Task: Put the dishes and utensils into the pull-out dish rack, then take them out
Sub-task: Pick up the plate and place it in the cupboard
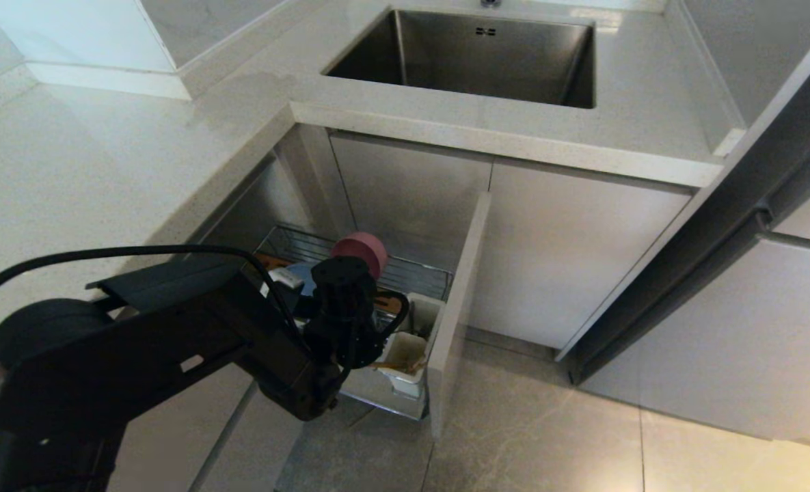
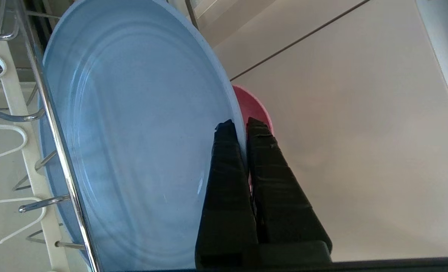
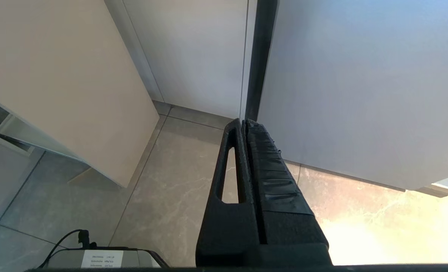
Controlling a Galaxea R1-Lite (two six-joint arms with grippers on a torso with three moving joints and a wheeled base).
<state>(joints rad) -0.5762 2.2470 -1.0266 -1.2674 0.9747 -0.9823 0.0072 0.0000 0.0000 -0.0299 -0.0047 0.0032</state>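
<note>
Standing on edge in the rack [image 1: 418, 277], a blue plate [image 2: 133, 132] is kept upright by the chrome wires and white prongs [image 2: 4, 151] along one side of it, so that it can be gripped by the rim without being laid flat. A pink bowl [image 1: 360, 251] is seen just behind the plate, toward the rack's back edge, also on its side. At the rack's front corner, beside the beige front panel [image 1: 456, 307], a white cup [image 1: 405, 352] is fixed, and pale sticks, probably the chopsticks [image 1: 394, 367], are seen in it; the spoon cannot be made out.

The left gripper [image 2: 237, 126] is lowered into the rack from the open side and is pinched on the plate's rim: one finger is laid on the plate's face and the other behind the rim, with only the rim's thickness between them. From this hold, it is judged that the plate is either just being set in or about to be lifted out; which of the two cannot be told.

The right gripper [image 3: 244, 122] is parked off to the side over the floor, its fingers pressed together on nothing.
</note>
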